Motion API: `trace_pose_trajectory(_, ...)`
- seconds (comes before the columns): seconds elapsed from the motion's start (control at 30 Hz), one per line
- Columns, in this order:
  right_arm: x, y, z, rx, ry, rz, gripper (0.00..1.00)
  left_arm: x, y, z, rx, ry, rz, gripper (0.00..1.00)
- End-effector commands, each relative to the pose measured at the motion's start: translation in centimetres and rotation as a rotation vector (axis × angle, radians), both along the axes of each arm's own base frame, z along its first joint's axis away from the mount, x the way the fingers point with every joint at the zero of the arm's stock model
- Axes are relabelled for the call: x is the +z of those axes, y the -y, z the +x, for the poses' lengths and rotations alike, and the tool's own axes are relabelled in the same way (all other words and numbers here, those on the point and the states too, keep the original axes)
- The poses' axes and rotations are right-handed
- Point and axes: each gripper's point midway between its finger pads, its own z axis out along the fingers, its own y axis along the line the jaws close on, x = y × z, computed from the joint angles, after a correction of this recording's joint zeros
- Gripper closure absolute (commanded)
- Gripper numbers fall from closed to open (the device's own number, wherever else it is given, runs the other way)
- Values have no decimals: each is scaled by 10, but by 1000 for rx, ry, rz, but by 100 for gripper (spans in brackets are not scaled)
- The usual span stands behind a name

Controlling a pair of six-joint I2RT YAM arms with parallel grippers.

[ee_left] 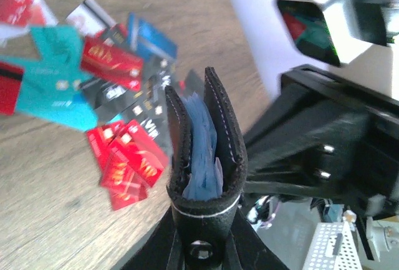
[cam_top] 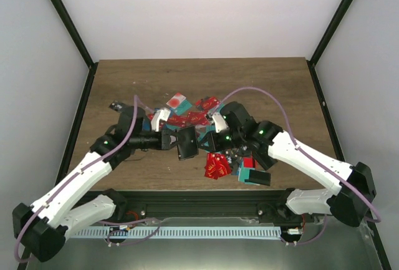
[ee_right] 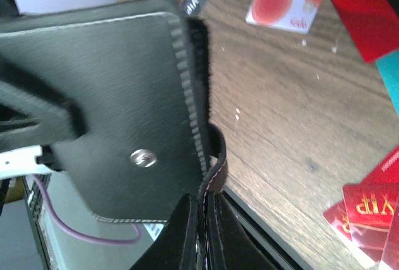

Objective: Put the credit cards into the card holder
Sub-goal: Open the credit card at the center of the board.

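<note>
The left gripper (ee_left: 202, 223) is pressed together on the folded spine of the card holder (ee_left: 222, 134), holding it off the wood with its two black flaps standing slightly apart in a narrow V. The right gripper (ee_right: 201, 236) is pressed together too, pinching what looks like the clasp tab (ee_right: 216, 161) at the holder's edge, so both arms meet on the one wallet above the middle of the tabletop (cam_top: 262, 83), a little toward its near edge. Between the flaps the grey-blue pockets show, and I cannot tell whether any card sits in them (nothing sticks out). The credit cards (cam_top: 190, 117) lie loose in a heap around the middle of the tabletop, with a few red ones and a teal one nearer the near edge. By my reading the task is barely begun: the holder is being opened, no card is in hand, and the whole heap is left to load.
</note>
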Motion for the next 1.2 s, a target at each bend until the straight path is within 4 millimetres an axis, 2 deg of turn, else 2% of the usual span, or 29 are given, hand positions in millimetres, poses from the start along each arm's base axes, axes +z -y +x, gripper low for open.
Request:
trace_pose_trajectory(0.0, -31, -4, -13, 13, -111, 3, 99, -60, -1, 8, 33, -95, 87, 96)
trace_pose_trajectory(0.07, -46, -4, -16, -1, -153, 8, 99, -86, -4, 8, 53, -141, 131, 96)
trace_pose_trajectory(0.2, -64, -11, -19, 1, -208, 36, 99, -127, -13, 8, 82, -211, 220, 95)
trace_pose_trajectory(0.3, -78, -16, -20, 13, -244, 39, 99, -153, -18, 6, 87, -254, 288, 89)
trace_pose_trajectory(0.37, -85, -18, -19, 16, -257, 33, 99, -170, -24, 7, 99, -286, 345, 75)
trace_pose_trajectory(0.47, -90, -22, -17, 19, -267, 29, 99, -184, -39, 9, 148, -312, 455, 40)
trace_pose_trajectory(0.53, -94, -23, -17, 23, -280, 30, 99, -188, -48, 10, 174, -319, 512, 28)
trace_pose_trajectory(0.7, -102, -26, -20, 31, -312, 37, 99, -187, -56, 7, 191, -333, 553, 7)
trace_pose_trajectory(0.97, -114, -25, -20, 26, -336, 2, 99, -182, -48, 3, 169, -341, 500, 6)
trace_pose_trajectory(1.17, -131, -7, -30, 6, -361, -74, 99, -158, -32, 10, 130, -272, 414, 8)
